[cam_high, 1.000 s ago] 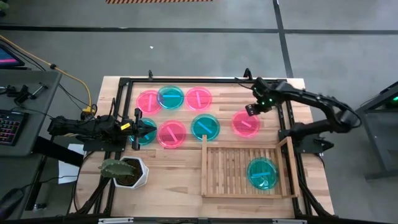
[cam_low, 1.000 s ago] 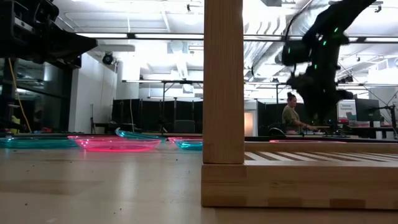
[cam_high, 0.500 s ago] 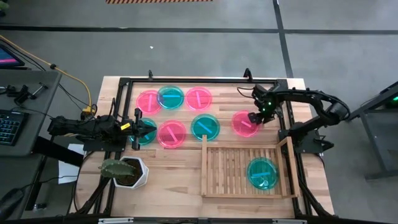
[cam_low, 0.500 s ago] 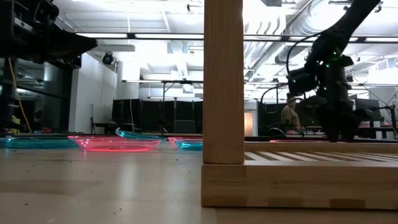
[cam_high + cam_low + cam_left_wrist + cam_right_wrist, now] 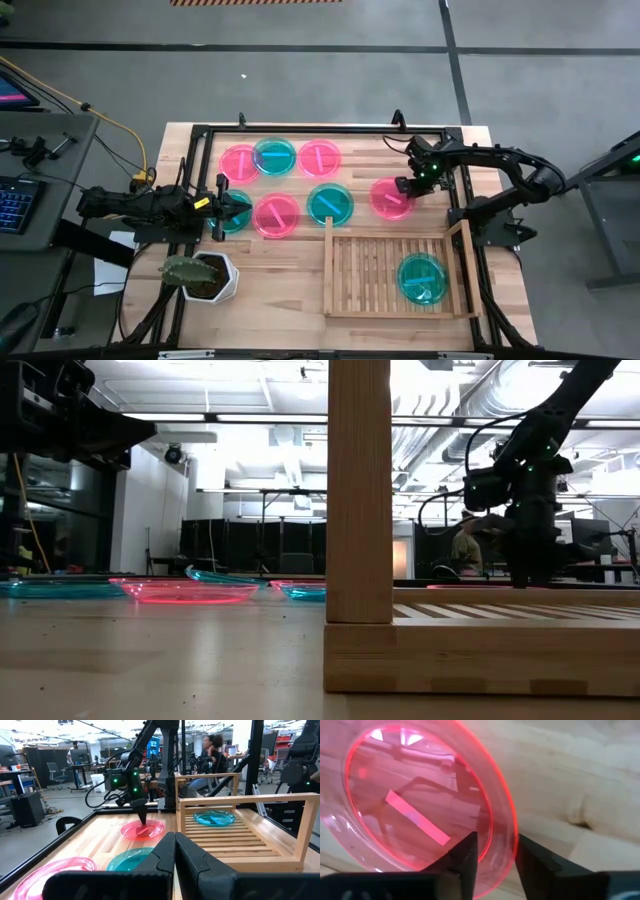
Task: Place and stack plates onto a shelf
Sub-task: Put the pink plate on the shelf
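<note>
Eight small plates show in the high view. One teal plate (image 5: 421,278) lies flat in the light-wood slatted shelf (image 5: 327,270). Seven lie on the table beyond it, among them a pink plate (image 5: 390,200) by the shelf's far edge. My right gripper (image 5: 405,188) points down at that plate's right rim, open, one finger inside the rim and one outside (image 5: 495,857). My left gripper (image 5: 240,208) is shut and hangs above a teal plate (image 5: 232,218) at the table's left; the low view shows that arm held high. My right gripper stands astride the pink plate's rim (image 5: 509,837), coming from above, with one finger (image 5: 467,857) inside the dish and the other (image 5: 532,862) outside. The plate lies flat on the table. Whether the fingers touch the rim I cannot tell.
A white pot with a plant (image 5: 205,277) stands at the near left corner. A black frame (image 5: 300,128) runs round the table's edges. The shelf's raised rim and corner post (image 5: 360,510) stand near the pink plate. The shelf's slats left of the teal plate are bare.
My right gripper has come down from above the table's far right and moved a little toward the near edge, onto the pink plate's rim, turning about as it went. The plates have kept their places.
</note>
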Action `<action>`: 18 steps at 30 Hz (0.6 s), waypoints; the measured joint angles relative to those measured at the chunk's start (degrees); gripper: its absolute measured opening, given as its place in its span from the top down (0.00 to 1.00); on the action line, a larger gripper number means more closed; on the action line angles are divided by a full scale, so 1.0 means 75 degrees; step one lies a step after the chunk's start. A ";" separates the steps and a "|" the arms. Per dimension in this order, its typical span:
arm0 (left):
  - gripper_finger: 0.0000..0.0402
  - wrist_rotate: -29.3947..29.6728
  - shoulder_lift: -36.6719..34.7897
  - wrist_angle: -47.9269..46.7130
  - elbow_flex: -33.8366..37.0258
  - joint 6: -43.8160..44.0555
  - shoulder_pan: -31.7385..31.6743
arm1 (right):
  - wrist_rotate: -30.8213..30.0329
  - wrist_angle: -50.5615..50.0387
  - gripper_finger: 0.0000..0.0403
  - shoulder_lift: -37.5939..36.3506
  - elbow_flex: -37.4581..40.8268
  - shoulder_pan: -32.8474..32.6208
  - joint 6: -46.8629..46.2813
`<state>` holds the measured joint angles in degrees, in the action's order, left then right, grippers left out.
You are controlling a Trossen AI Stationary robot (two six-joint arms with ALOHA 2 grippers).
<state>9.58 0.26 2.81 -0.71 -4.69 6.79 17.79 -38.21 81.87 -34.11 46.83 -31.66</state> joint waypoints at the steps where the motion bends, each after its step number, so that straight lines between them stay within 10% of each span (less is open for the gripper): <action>1: 1.00 0.0000 -0.0002 0.0000 0.0000 0.0000 -0.0002 | -0.0048 0.0016 0.77 0.0003 0.0000 0.0000 -0.0002; 7: 1.00 0.0000 -0.0002 0.0000 0.0000 0.0000 -0.0003 | -0.0337 0.0218 0.97 0.0006 -0.0005 -0.0003 0.0091; 18: 1.00 0.0000 -0.0002 0.0000 -0.0001 0.0000 -0.0001 | 0.0003 -0.0289 1.00 -0.1954 -0.0287 0.0009 0.0149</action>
<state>9.58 0.25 2.81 -0.72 -4.69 6.78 17.82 -40.37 67.21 -36.26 46.89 -30.55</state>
